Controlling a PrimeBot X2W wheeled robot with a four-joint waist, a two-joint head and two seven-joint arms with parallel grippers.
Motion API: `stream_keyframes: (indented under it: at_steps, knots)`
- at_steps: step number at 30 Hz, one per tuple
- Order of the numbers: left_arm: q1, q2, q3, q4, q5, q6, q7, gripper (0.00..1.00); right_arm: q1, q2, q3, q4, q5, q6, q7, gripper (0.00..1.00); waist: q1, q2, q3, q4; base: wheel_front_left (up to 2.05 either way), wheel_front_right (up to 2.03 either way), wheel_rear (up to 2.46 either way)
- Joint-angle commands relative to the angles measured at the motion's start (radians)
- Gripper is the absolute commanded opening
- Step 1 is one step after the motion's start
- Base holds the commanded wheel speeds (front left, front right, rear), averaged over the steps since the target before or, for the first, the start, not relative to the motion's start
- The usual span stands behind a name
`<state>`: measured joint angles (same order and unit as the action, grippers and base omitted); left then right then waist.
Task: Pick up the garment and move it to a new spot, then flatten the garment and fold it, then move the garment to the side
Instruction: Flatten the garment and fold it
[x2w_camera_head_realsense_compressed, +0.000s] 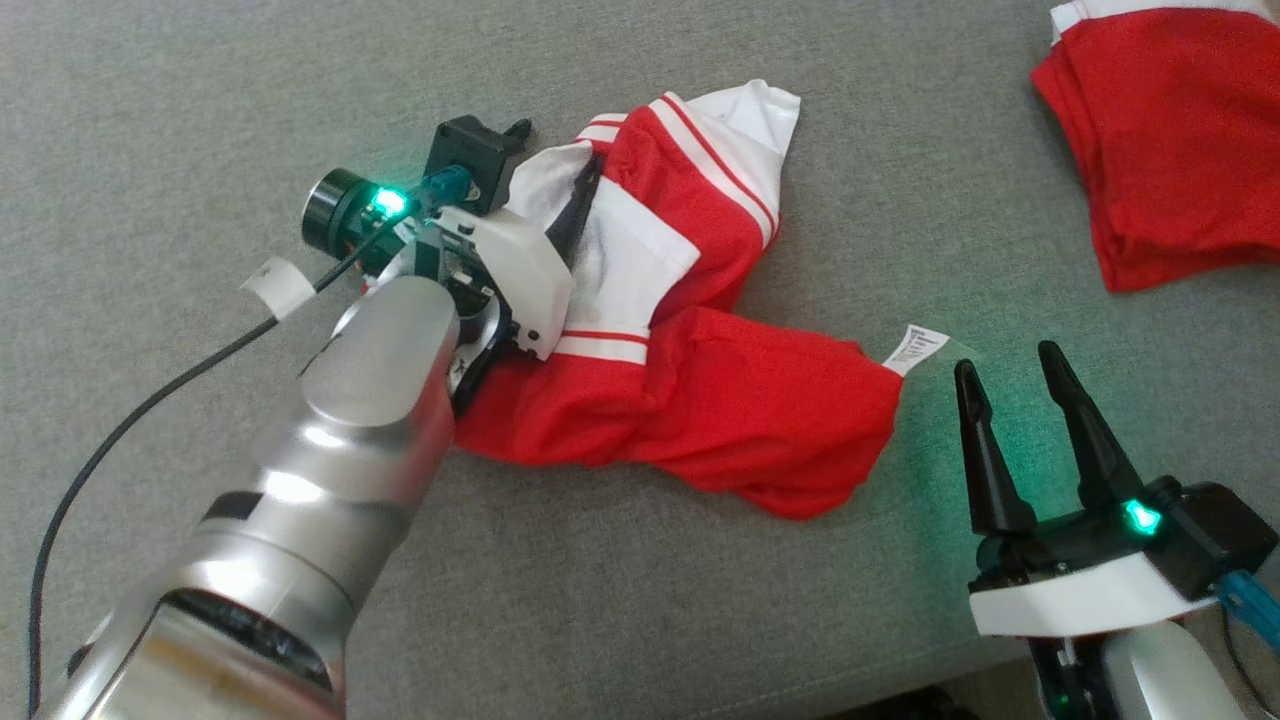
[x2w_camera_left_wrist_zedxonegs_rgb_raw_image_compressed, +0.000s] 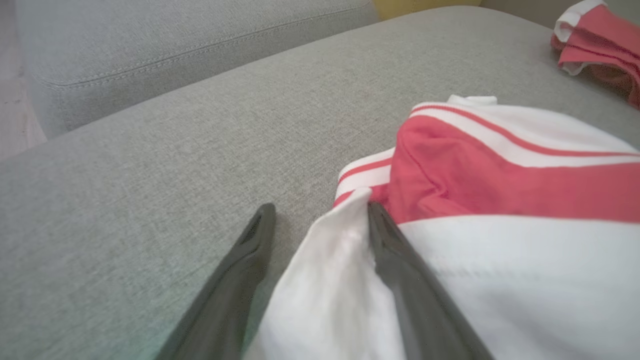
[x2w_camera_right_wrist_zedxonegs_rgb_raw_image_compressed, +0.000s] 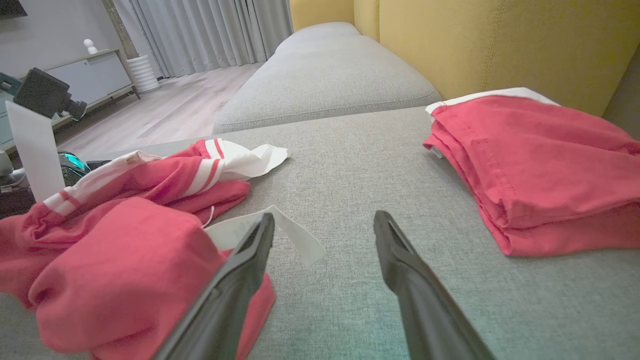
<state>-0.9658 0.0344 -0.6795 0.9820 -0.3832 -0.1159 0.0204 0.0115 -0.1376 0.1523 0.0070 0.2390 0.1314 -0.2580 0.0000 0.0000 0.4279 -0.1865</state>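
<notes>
Garment (x2w_camera_head_realsense_compressed: 700, 400): bright red with white panels, white bands carrying thin red stripes. White part sits between the left jaws, red part just left of the right jaws. Label (x2w_camera_head_realsense_compressed: 915, 350) on its hem, just ahead of the right jaws: white, tiny dark print. Both jaws black. Casing (x2w_camera_head_realsense_compressed: 520, 270) behind the left jaws white, green light (x2w_camera_head_realsense_compressed: 388, 203) on it. Forearm (x2w_camera_head_realsense_compressed: 330, 480) silver, cable (x2w_camera_head_realsense_compressed: 150, 400) black. Sofa (x2w_camera_head_realsense_compressed: 200, 120): plain grey, fine woven texture. Folded pile (x2w_camera_head_realsense_compressed: 1170, 140), ahead and right of the right jaws: red, white edge. Backrest (x2w_camera_right_wrist_zedxonegs_rgb_raw_image_compressed: 500, 45) mustard yellow. Curtains (x2w_camera_right_wrist_zedxonegs_rgb_raw_image_compressed: 200, 30) pale grey. Floor (x2w_camera_right_wrist_zedxonegs_rgb_raw_image_compressed: 175, 110) light wood.
</notes>
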Motion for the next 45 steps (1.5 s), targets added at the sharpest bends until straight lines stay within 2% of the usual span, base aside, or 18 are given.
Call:
stream_keyframes:
  at_steps: [1,2,5,7,12,17,19,22,24,25,30,35,37,38,39,40,41,45]
  knots:
    - [-0.022,0.016,-0.004,-0.004,-0.016,-0.004,-0.016,0.76,-0.011,-0.022,0.012,-0.034,-0.001,-0.001,-0.004,1.00,0.0000,0.0000,0.000,0.006,0.00,0.00,0.00]
    - [-0.023,0.016,-0.014,-0.004,-0.025,-0.004,-0.026,0.47,-0.012,-0.022,0.012,-0.034,-0.002,-0.001,-0.004,1.00,0.0000,0.0000,-0.001,0.008,0.00,0.00,0.00]
    - [-0.022,0.016,-0.043,-0.003,-0.045,0.001,-0.053,0.24,-0.013,-0.021,0.012,-0.032,-0.004,-0.001,-0.004,1.00,0.0000,0.0000,-0.009,0.013,0.00,0.00,0.00]
    - [-0.018,0.016,-0.063,-0.004,-0.056,0.004,-0.075,0.00,-0.011,-0.019,0.011,-0.030,-0.005,-0.001,-0.004,1.00,0.0000,0.0000,-0.018,0.016,0.00,0.00,0.00]
    - [-0.012,0.016,-0.093,-0.013,-0.068,0.036,-0.174,0.00,0.002,-0.011,0.005,-0.026,-0.009,-0.001,-0.004,1.00,0.0000,0.0000,-0.051,0.026,0.00,0.00,0.00]
    - [-0.015,0.029,-0.062,-0.044,-0.075,0.086,-0.264,0.00,0.022,-0.004,-0.002,-0.018,-0.015,-0.001,-0.004,1.00,0.0000,0.0000,-0.089,0.047,0.00,0.00,0.00]
    - [-0.015,0.052,-0.036,-0.075,-0.084,0.091,-0.275,0.00,0.030,-0.003,-0.005,-0.013,-0.014,-0.001,-0.004,1.00,0.0000,0.0000,-0.099,0.060,0.00,0.00,0.00]
    - [0.000,0.098,0.002,-0.130,-0.114,0.063,-0.279,0.00,0.039,-0.004,-0.007,-0.006,-0.011,-0.001,-0.004,1.00,0.0000,0.0000,-0.109,0.079,0.00,0.00,0.00]
    - [0.009,0.143,0.028,-0.166,-0.125,0.061,-0.280,0.00,0.043,-0.002,-0.008,-0.003,-0.010,-0.001,-0.004,1.00,0.0000,0.0000,-0.115,0.090,0.00,0.00,0.00]
    - [0.009,0.143,0.028,-0.166,-0.125,0.061,-0.280,0.00,0.043,-0.002,-0.008,-0.003,-0.010,-0.001,-0.004,1.00,0.0000,0.0000,-0.115,0.090,0.00,0.00,0.00]
    - [0.082,0.246,0.085,-0.208,-0.156,0.097,-0.281,0.00,0.051,0.008,0.002,0.007,-0.006,-0.001,-0.004,1.00,0.0000,0.0000,-0.130,0.105,0.00,0.00,0.00]
    - [0.184,0.274,0.090,-0.251,-0.177,0.117,-0.275,0.00,0.053,0.011,0.010,0.016,-0.005,-0.001,-0.004,1.00,0.0000,0.0000,-0.145,0.118,0.00,0.00,0.00]
    - [0.250,0.278,0.104,-0.288,-0.192,0.144,-0.277,0.00,0.054,0.009,0.010,0.022,-0.004,-0.001,-0.004,1.00,0.0000,0.0000,-0.161,0.122,0.00,0.00,0.00]
    - [0.276,0.278,0.109,-0.304,-0.195,0.154,-0.278,0.04,0.056,0.009,0.010,0.024,-0.003,-0.001,-0.004,1.00,0.0000,0.0000,-0.169,0.123,0.00,0.00,0.00]
    - [0.303,0.278,0.116,-0.323,-0.197,0.164,-0.279,0.20,0.060,0.008,0.009,0.026,-0.003,-0.001,-0.004,1.00,0.0000,0.0000,-0.176,0.124,0.00,0.00,0.00]
    - [0.332,0.277,0.122,-0.346,-0.197,0.175,-0.280,0.56,0.064,0.007,0.009,0.028,-0.003,-0.001,-0.004,1.00,0.0000,0.0000,-0.184,0.125,0.00,0.00,0.00]
    - [0.365,0.274,0.126,-0.372,-0.197,0.183,-0.281,1.00,0.068,0.007,0.009,0.030,-0.003,-0.001,-0.004,1.00,0.0000,0.0000,-0.192,0.125,0.00,0.00,0.00]
    - [0.521,0.261,0.149,-0.506,-0.201,0.196,-0.282,1.00,0.089,0.006,0.003,0.033,-0.006,-0.001,-0.004,1.00,0.0000,0.0000,-0.226,0.126,0.00,0.00,0.00]
